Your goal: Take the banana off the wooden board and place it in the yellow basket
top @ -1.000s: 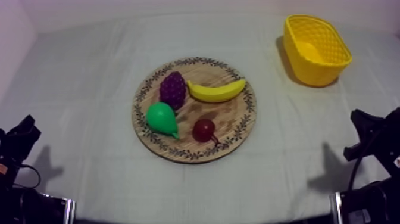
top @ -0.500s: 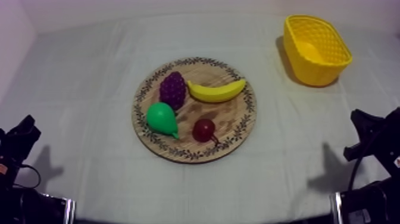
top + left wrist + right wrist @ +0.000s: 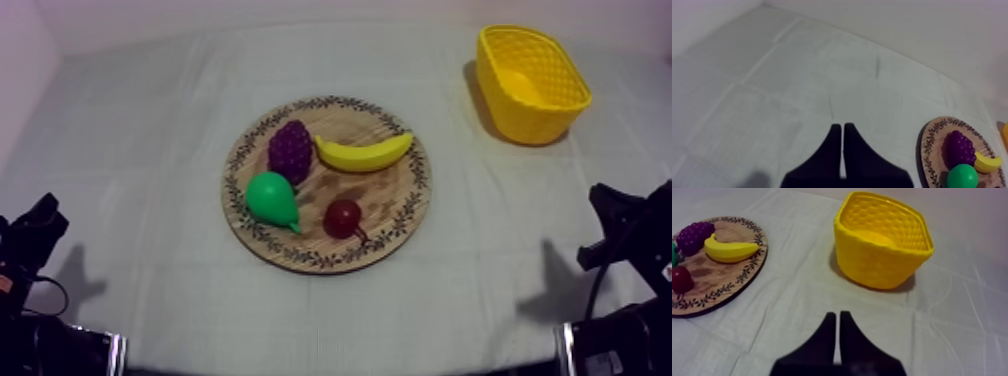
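With left hand point(image 3: 842, 129) and right hand point(image 3: 837, 317) clenched empty, the light-seeming, slick banana point(image 3: 363, 153) is being judged graspable mid-curve.

Yellow banana point(image 3: 364, 153) lay flat on the round wooden board point(image 3: 400, 215); the open-topped yellow basket point(image 3: 531, 83) stood upright well apart.

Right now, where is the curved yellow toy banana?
In the top view the curved yellow toy banana lies on the far right part of the round wooden board, just right of the purple bunch of grapes.
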